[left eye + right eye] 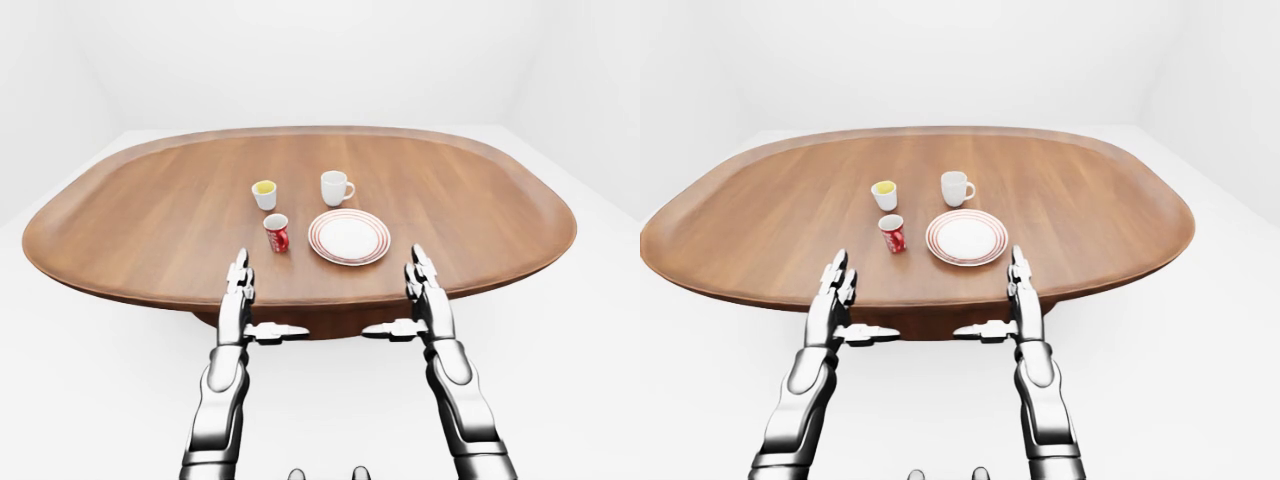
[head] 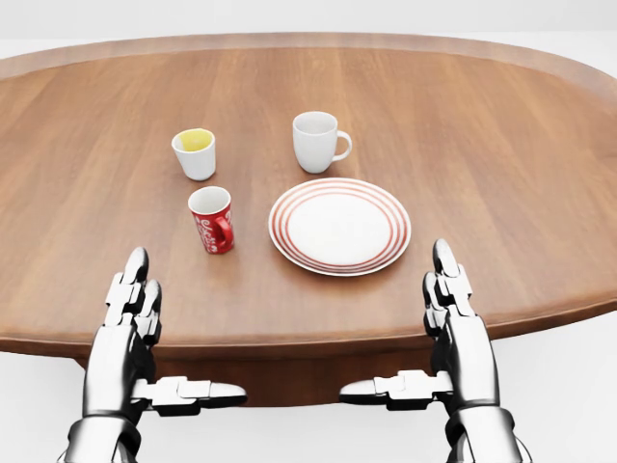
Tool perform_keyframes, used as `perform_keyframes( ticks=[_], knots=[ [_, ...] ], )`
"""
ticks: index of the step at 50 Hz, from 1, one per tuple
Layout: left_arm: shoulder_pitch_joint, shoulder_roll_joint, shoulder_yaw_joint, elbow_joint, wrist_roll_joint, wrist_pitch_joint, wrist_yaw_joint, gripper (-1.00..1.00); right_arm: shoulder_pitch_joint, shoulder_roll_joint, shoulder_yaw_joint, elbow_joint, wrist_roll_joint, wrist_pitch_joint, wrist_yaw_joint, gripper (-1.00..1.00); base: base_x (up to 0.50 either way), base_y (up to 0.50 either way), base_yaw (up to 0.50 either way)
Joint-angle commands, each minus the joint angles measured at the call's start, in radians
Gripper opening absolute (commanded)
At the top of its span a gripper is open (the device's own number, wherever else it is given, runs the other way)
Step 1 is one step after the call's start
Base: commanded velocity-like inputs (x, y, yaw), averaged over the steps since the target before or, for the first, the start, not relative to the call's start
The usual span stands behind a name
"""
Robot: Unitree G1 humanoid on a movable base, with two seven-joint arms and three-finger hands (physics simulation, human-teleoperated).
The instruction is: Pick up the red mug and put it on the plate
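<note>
The red mug (image 2: 212,219) stands upright on the wooden table (image 2: 501,164), its handle turned toward the plate. Just to its right lies the empty white plate (image 2: 339,226) with red rings. My left hand (image 2: 145,333) hovers over the table's near edge, below and left of the mug, fingers straight and thumb out, open. My right hand (image 2: 439,333) mirrors it below and right of the plate, also open. Neither hand touches anything.
A white cup with yellow inside (image 2: 196,152) stands above the red mug. A plain white mug (image 2: 317,141) stands above the plate. The oval table (image 1: 500,230) sits in a white room.
</note>
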Motion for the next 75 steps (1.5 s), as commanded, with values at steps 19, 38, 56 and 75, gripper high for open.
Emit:
perform_keyframes(
  ticks=[19,38,56,75],
  knots=[
    [-0.048,0.021,0.041,0.089,-0.023,-0.015,-0.012,1.0,-0.005,-0.007,-0.008,0.023,0.0,-0.026,0.032,1.0,0.0,0.0,0.0],
    [-0.026,0.017,0.032,0.062,-0.022,-0.001,-0.018,1.0,-0.006,-0.008,-0.009,0.036,0.006,-0.04,0.042,1.0,0.0,0.0,0.0],
    [-0.026,0.02,0.034,0.08,-0.021,-0.011,-0.023,1.0,0.019,-0.012,-0.015,-0.015,0.004,-0.028,0.051,1.0,0.0,0.26,0.0],
    [-0.06,0.034,0.059,0.061,-0.051,0.052,-0.027,1.0,-0.015,-0.017,-0.023,-0.003,-0.009,-0.001,0.034,1.0,0.0,0.18,0.0]
  ],
)
